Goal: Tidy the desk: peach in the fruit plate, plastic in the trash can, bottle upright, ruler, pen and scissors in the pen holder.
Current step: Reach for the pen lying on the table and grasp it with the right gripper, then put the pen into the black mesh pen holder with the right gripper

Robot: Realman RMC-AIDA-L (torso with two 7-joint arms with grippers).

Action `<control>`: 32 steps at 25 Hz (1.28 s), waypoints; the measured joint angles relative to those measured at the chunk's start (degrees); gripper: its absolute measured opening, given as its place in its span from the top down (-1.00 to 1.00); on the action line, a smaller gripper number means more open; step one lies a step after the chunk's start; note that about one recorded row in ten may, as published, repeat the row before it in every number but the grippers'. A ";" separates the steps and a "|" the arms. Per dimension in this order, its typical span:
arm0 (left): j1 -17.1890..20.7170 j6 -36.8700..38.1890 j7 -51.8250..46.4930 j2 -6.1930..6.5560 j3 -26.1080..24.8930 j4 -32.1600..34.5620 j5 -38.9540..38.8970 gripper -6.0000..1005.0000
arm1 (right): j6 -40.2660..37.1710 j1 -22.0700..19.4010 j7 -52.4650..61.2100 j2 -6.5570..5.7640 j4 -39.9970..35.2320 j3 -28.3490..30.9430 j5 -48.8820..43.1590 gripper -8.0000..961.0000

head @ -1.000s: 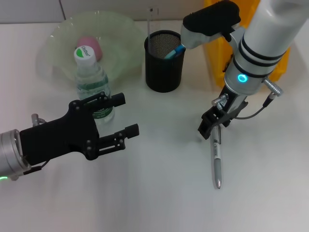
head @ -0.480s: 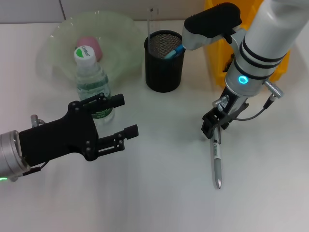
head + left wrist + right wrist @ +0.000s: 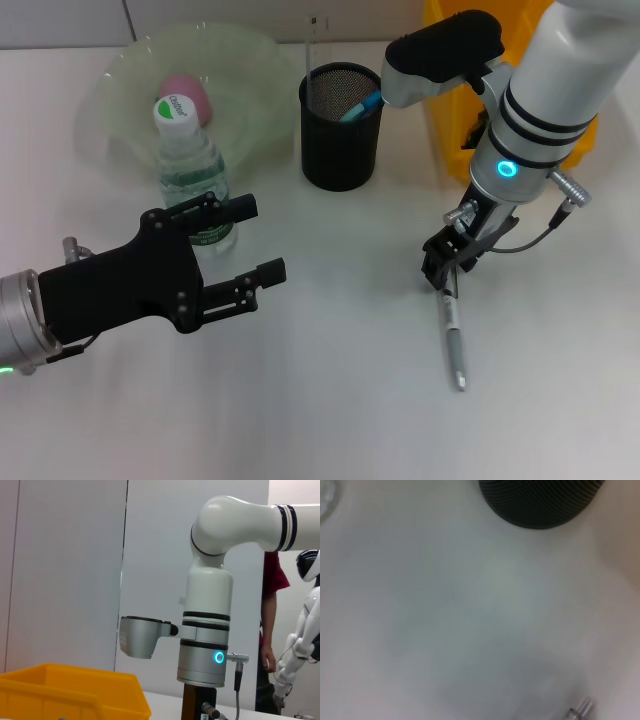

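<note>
- Closing around the upper end of a slim silver-grey pen (image 3: 453, 325): jaws of the right gripper (image 3: 447, 268), low over the white desk (image 3: 330, 400).
- Pen tip down on the desk, right of the black mesh pen holder (image 3: 341, 127).
- Parked at left, jaws spread wide: black left gripper (image 3: 250, 240), beside an upright clear plastic bottle (image 3: 192, 170).

Counter (image 3: 330, 400) plain white, pen holder (image 3: 340, 130) black mesh, pen (image 3: 454, 335) silver-grey, fruit plate (image 3: 120, 90) translucent pale green, peach (image 3: 186, 96) pink, bottle (image 3: 190, 165) clear with green-white cap and green label, bin (image 3: 445, 100) yellow, left hand (image 3: 240, 248) matte black.
</note>
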 joint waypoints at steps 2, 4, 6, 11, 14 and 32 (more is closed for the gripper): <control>0.04 0.02 0.27 0.00 0.00 -0.08 0.00 -0.49 | -0.03 -0.01 0.00 0.00 0.00 0.00 -0.05 0.07; 0.08 0.02 0.38 0.00 0.00 -0.15 0.00 -0.49 | -0.04 -0.03 0.00 0.00 0.00 -0.01 -0.09 0.12; 0.08 0.02 0.39 0.01 0.00 -0.21 0.00 -0.49 | -0.03 -0.03 0.00 0.00 0.00 -0.05 -0.10 0.18; 0.17 0.02 0.47 0.08 0.00 -0.21 0.00 -0.49 | -0.03 -0.07 0.00 0.00 -0.01 -0.24 -0.13 0.32; 0.17 0.02 0.48 0.09 0.00 -0.19 0.00 -0.49 | -0.04 -0.17 0.00 0.00 -0.01 -0.78 -0.09 0.37; 0.30 0.12 0.51 0.09 0.00 -0.19 0.00 -0.49 | -1.74 -3.35 -0.05 0.00 -5.53 -0.97 0.16 0.64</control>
